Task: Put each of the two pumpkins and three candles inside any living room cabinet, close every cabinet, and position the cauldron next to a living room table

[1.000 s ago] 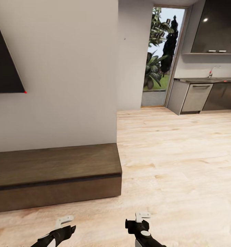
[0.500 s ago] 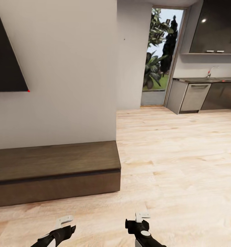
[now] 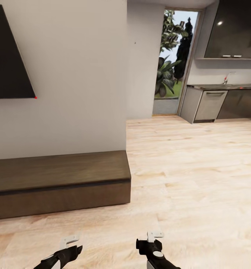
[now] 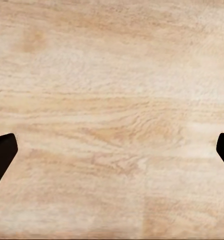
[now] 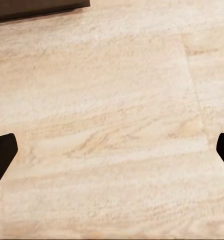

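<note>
The cabinet (image 3: 60, 183) sits shut against the wall, ahead to your left; its handleless fronts look stiff and smooth, so hook the dark top seam; your left gripper (image 3: 70, 240) and right gripper (image 3: 154, 235) hang wide open, empty.

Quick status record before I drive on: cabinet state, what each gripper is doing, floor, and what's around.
cabinet: low dark-brown unit against the wall, ahead on the left, fronts shut, nothing on top
left gripper: low over the floor, jaws open, empty
right gripper: low over the floor, jaws open, empty
floor: pale wood planks
wall panel: dark, above the cabinet
kitchen units: grey, far right
doorway: plants outside
</note>
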Robot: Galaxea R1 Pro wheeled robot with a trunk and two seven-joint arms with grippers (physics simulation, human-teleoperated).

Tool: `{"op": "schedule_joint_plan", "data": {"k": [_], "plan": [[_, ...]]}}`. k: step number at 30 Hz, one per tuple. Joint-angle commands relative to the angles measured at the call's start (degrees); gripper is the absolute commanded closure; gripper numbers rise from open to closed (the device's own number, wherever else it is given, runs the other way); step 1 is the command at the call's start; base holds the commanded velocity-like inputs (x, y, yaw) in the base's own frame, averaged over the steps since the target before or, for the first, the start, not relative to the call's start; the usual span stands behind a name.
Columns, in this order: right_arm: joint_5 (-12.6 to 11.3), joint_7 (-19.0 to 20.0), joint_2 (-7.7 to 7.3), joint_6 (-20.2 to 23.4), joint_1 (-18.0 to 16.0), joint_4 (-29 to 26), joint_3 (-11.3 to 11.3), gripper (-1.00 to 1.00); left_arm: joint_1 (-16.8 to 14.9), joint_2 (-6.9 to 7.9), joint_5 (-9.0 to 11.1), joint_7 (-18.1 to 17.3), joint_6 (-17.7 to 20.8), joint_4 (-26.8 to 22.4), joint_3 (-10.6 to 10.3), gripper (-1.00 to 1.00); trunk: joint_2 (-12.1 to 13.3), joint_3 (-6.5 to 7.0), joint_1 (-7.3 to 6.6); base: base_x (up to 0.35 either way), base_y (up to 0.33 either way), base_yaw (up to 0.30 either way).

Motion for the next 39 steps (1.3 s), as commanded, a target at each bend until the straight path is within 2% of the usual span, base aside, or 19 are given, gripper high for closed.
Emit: {"op": "schedule_joint_plan", "data": {"k": [1, 11, 23, 34, 36, 38, 39], "plan": [[-0.61, -0.33, 0.00, -0.33, -0.06, 0.09, 0.49, -1.00, -0.02, -0.01, 0.36, -0.32, 0.12, 0.00, 0.26, -1.00, -0.02, -0.05, -0.03, -0.182, 0.000, 0.000], [-0.61, -0.33, 0.00, -0.27, -0.06, 0.09, 0.49, -1.00, -0.02, 0.01, 0.36, -0.32, 0.13, 0.00, 0.29, -1.00, -0.02, -0.05, -0.03, -0.115, 0.033, 0.000], [-0.61, -0.33, 0.00, -0.29, -0.06, 0.12, 0.49, -1.00, -0.02, 0.01, 0.38, -0.32, 0.13, 0.00, 0.33, -1.00, -0.02, -0.05, -0.03, 0.242, 0.121, 0.000], [-0.95, -0.18, -0.08, -0.56, -0.06, 0.13, 0.30, -1.00, -0.02, 0.04, 0.31, -0.72, 0.15, -0.03, 0.33, -1.00, -0.02, -0.05, -0.03, 0.061, 0.102, 0.000], [-1.31, 1.21, -0.12, -0.75, -0.06, -0.06, 0.07, -1.00, -0.02, 0.43, 0.34, -1.11, 0.42, -0.38, 0.42, -1.00, -0.02, -0.05, -0.03, 0.006, 0.008, 0.000], [-3.05, 4.24, -0.14, -0.82, -0.06, -0.29, -0.17, -1.00, -0.02, 1.11, 0.32, -2.04, 0.59, -0.51, 0.74, -1.00, -0.02, -0.05, -0.03, 0.002, 0.003, 0.000], [-3.93, 5.17, -0.14, -0.81, -0.06, -0.32, -0.25, -1.00, -0.08, 1.80, 0.33, -3.85, 0.80, -0.58, 1.12, -1.00, -0.02, -0.05, -0.03, 0.001, 0.002, 0.000]]}}
